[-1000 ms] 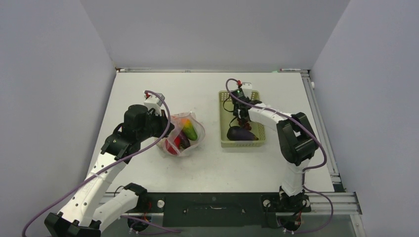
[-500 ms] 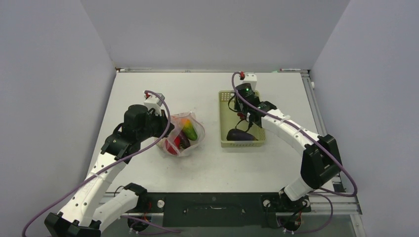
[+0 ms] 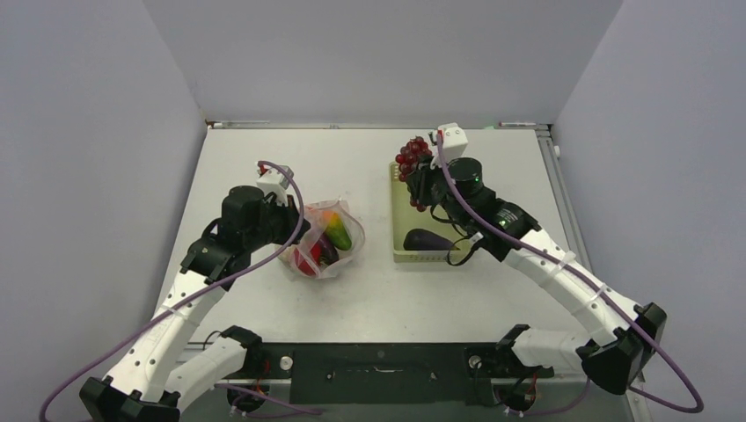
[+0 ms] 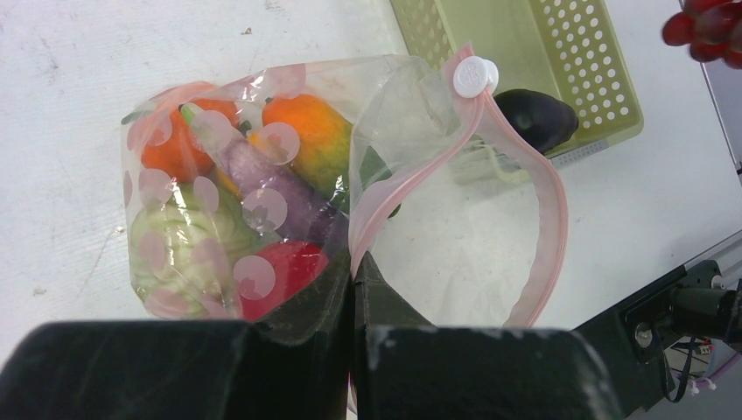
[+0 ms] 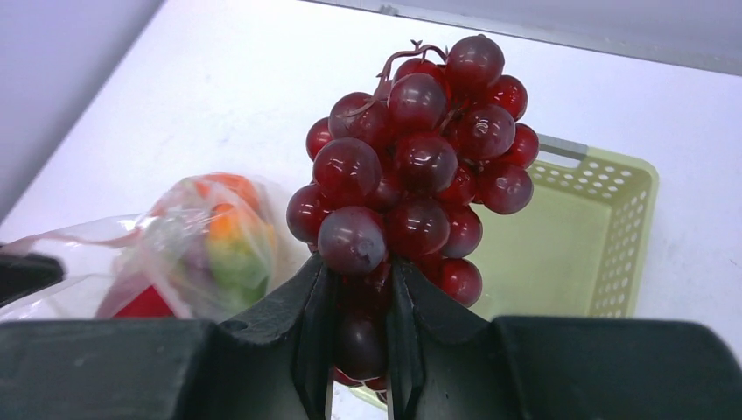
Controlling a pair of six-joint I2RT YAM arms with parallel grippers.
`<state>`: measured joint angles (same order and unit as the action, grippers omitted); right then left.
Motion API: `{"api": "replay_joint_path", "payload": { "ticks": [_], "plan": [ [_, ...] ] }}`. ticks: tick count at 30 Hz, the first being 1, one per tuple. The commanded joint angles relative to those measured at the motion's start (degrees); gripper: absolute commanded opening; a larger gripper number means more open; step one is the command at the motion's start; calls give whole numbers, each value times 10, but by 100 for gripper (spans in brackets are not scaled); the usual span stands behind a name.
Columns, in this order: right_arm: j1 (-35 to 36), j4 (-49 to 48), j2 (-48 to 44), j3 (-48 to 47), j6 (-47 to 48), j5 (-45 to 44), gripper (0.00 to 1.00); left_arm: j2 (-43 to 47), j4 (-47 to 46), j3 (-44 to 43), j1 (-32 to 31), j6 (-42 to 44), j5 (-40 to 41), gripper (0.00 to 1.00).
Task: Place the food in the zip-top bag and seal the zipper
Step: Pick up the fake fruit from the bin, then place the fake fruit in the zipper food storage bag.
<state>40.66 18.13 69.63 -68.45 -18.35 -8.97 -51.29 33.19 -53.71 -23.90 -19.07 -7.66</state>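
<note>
The zip-top bag (image 3: 324, 242) lies left of centre with its mouth open, and orange, green, purple and red food (image 4: 280, 192) shows inside it. My left gripper (image 4: 354, 262) is shut on the bag's mouth edge, right at the pink zipper (image 4: 549, 197). My right gripper (image 5: 359, 269) is shut on a bunch of dark red-purple grapes (image 5: 411, 157). It holds the grapes (image 3: 412, 158) in the air over the far left corner of the basket. A purple eggplant (image 3: 428, 239) lies in the basket.
The pale green perforated basket (image 3: 400, 256) stands right of the bag, with its near end (image 4: 604, 96) close to the bag's mouth. Grey walls close in the table on three sides, and a metal rail (image 3: 576, 237) runs along the right edge.
The right arm has lifted the grapes up out of the basket and swung its elbow out to the right. The left arm and the bag have stayed still.
</note>
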Motion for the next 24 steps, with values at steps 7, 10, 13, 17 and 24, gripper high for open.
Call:
{"api": "replay_joint_path", "payload": {
  "ticks": [7,10,13,17,24],
  "plan": [
    [17,5,-59,-51,19,188,5,-3,-20,10,3,3,6,0],
    [18,14,-52,-67,13,221,5,-2,-21,0,3,3,5,0],
    [23,3,-45,-75,-3,251,5,-2,-20,0,3,3,3,0],
    [41,-42,-43,-64,-32,258,5,-2,-21,0,3,2,-3,0],
    [100,-130,-19,-37,-70,207,5,-1,-24,1,3,0,-12,0]
  ]
}}
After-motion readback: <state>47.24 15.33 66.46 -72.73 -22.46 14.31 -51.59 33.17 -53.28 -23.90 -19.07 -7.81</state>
